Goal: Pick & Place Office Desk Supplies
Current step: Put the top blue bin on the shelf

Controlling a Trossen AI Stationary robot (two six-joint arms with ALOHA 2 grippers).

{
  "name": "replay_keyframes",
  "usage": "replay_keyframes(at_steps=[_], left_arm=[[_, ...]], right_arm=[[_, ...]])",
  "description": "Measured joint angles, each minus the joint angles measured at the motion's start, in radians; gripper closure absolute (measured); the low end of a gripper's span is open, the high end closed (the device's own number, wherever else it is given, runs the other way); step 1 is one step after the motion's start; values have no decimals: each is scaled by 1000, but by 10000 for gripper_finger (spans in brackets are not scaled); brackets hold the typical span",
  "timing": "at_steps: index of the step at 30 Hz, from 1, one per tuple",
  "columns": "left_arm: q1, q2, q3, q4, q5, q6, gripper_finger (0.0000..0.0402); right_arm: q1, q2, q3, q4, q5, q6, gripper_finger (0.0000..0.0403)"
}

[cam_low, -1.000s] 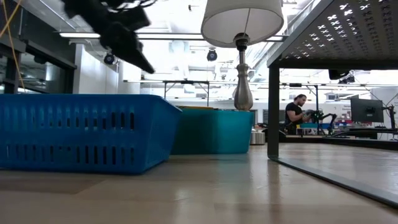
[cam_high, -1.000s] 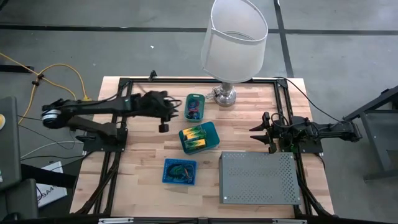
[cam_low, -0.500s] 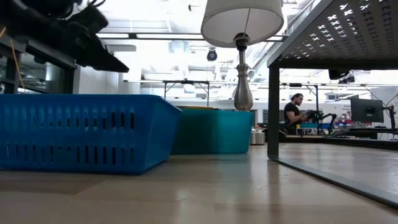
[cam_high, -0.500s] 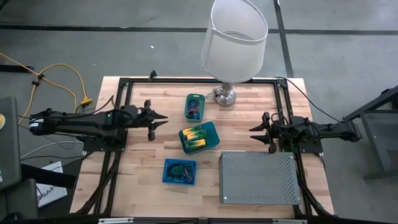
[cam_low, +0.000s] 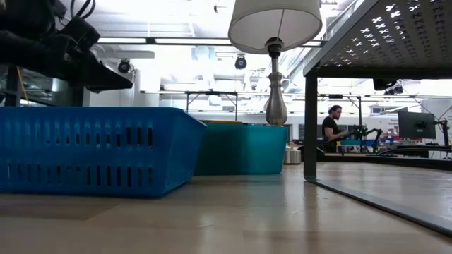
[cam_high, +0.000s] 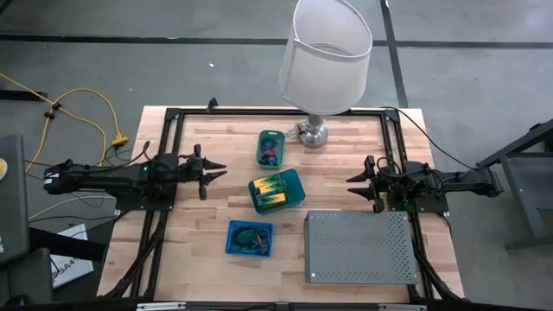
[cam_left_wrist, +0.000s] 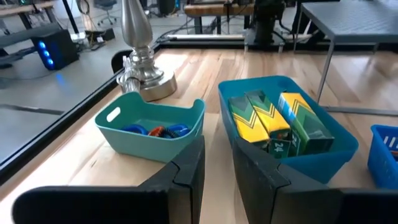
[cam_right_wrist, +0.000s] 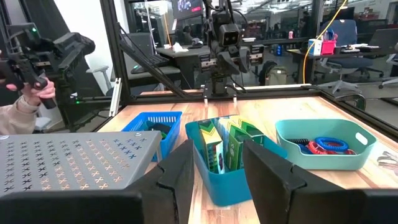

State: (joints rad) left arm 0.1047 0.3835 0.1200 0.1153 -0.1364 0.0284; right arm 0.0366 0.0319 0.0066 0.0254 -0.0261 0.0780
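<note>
Since the yellow-and-green blocks (cam_high: pixel 270 190) sit in the teal bin (cam_high: pixel 294 183) between both arms, the narrow-gapped, empty left end effector (cam_high: pixel 207 171) looks marginally nearer than the wide right end effector (cam_high: pixel 361 184).

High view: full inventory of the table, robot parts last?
Small teal bin: one, table's far middle by the lamp, holds red and blue rings.
Large teal bin: one, centre, holds yellow-and-green boxes.
Blue basket: one, near side, dark items inside.
Lamp: one, white shade, chrome base, far edge.
Perforated box: one, grey, near right.
Left tool: left side, empty, jaws slightly apart.
Right tool: right side, open, empty.
</note>
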Motion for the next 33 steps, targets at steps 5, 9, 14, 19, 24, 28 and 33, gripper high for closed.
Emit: replay_keyframes(at_steps=[5, 9, 14, 19, 24, 28, 33], left_arm=[[0, -87, -54, 3, 0, -8, 323], [0, -144, -82, 5, 3, -20, 323], [-3, -179, -99, -10, 4, -48, 323], [-3, -186, -100, -90, 22, -86, 323], [-3, -185, -101, -113, 89, -89, 323], [0, -184, -103, -120, 131, -90, 323], [0, -184, -103, -121, 135, -127, 323]], right_arm=[[0, 0, 0, 0, 0, 0, 277], [0, 0, 0, 0, 0, 0, 277], [0, 0, 0, 0, 0, 0, 277], [0, 0, 0, 0, 0, 0, 277], [0, 0, 0, 0, 0, 0, 277], [0, 0, 0, 0, 0, 0, 277], [0, 0, 0, 0, 0, 0, 277]])
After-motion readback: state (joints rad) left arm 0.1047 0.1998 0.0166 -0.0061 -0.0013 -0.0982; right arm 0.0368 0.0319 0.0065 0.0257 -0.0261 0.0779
